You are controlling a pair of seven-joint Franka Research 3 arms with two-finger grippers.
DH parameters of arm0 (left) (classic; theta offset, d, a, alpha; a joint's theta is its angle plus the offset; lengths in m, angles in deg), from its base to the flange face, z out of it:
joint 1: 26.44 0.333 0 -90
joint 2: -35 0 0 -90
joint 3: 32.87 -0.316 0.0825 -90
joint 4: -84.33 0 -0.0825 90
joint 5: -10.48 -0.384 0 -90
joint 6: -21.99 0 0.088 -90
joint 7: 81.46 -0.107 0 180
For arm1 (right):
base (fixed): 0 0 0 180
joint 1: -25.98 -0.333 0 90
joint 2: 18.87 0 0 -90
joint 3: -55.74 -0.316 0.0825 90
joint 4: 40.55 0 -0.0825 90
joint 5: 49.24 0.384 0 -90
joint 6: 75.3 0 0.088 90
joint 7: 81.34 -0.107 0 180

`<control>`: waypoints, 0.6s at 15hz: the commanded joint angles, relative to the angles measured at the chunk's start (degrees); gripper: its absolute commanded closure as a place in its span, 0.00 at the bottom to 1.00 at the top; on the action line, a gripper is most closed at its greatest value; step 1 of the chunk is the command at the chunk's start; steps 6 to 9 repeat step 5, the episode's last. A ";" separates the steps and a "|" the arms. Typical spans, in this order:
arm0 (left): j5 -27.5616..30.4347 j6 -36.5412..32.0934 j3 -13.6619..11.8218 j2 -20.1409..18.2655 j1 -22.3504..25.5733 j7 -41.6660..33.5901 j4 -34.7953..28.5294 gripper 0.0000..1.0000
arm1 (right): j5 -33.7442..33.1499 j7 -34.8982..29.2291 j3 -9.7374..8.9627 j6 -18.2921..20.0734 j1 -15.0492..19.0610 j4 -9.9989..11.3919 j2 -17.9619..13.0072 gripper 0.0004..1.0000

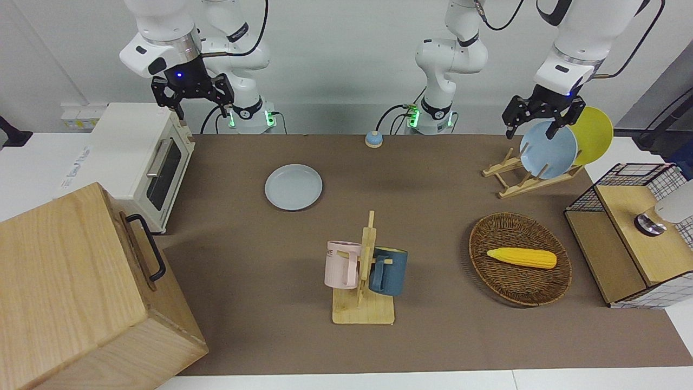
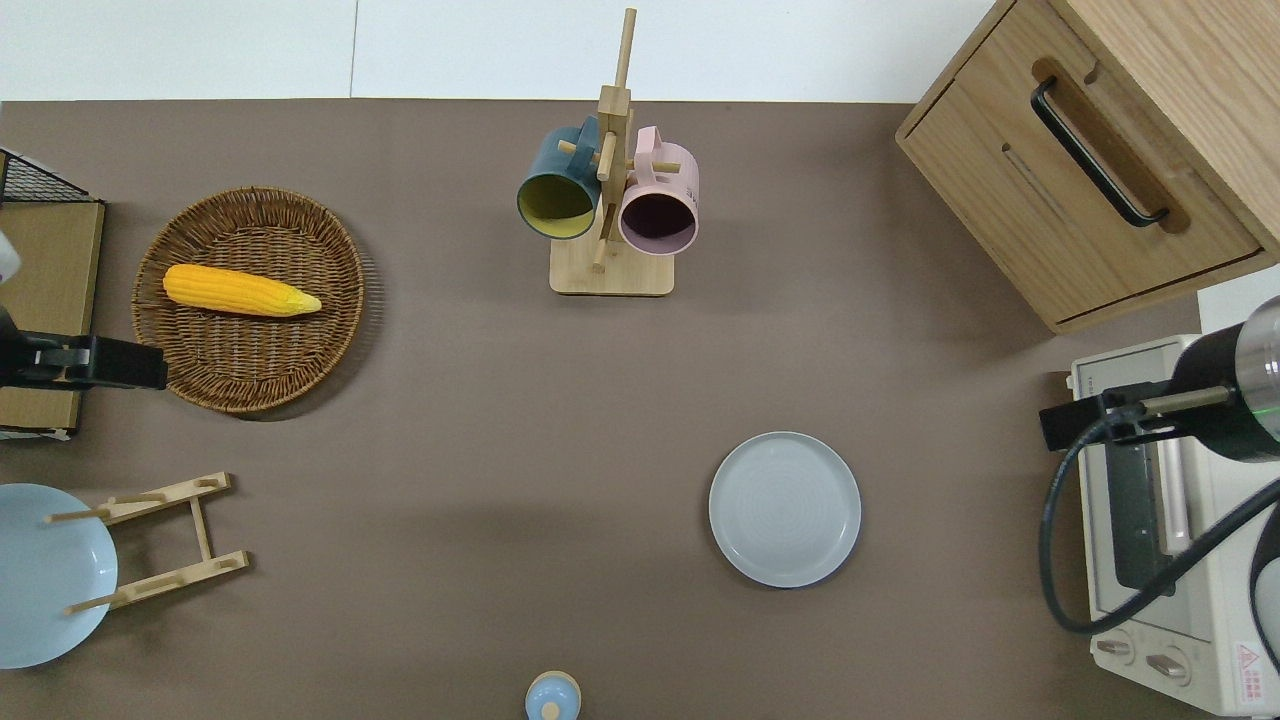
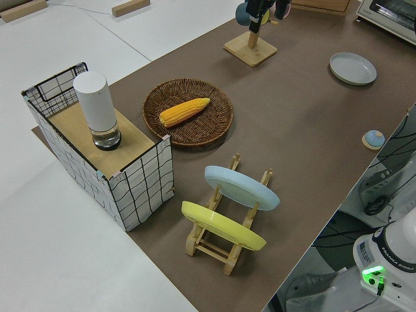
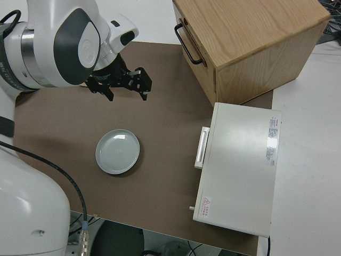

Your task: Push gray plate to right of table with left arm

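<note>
My left arm's black two-finger gripper (image 1: 540,115) hangs open and empty, well apart from the round pale gray plate (image 1: 293,187). Looks like the push is already done; next I'd just park it.

Both arms are wearing glossy white shells broken by dark gray joint caps and black bands with small white lettering. Black cables are looping from link to link along the left arm (image 1: 568,32) and the right arm (image 1: 162,32). Each wrist is ending in a silver ring, a black block showing a blue light, and black jaws. Green lights are glowing at the two white bases, where more black cables are trailing.
</note>
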 commanded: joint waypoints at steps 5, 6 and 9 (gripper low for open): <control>-1.02 -2.80 0.57 0.96 0.65 -0.24 2.38 0.01 | -0.48 0.46 -1.09 0.81 1.35 -0.02 -0.53 0.00; -1.02 -2.80 0.57 0.96 0.65 -0.24 2.38 0.01 | -0.48 0.46 -1.09 0.81 1.35 -0.02 -0.53 0.00; -1.02 -2.80 0.57 0.96 0.65 -0.24 2.38 0.01 | -0.48 0.46 -1.09 0.81 1.35 -0.02 -0.53 0.00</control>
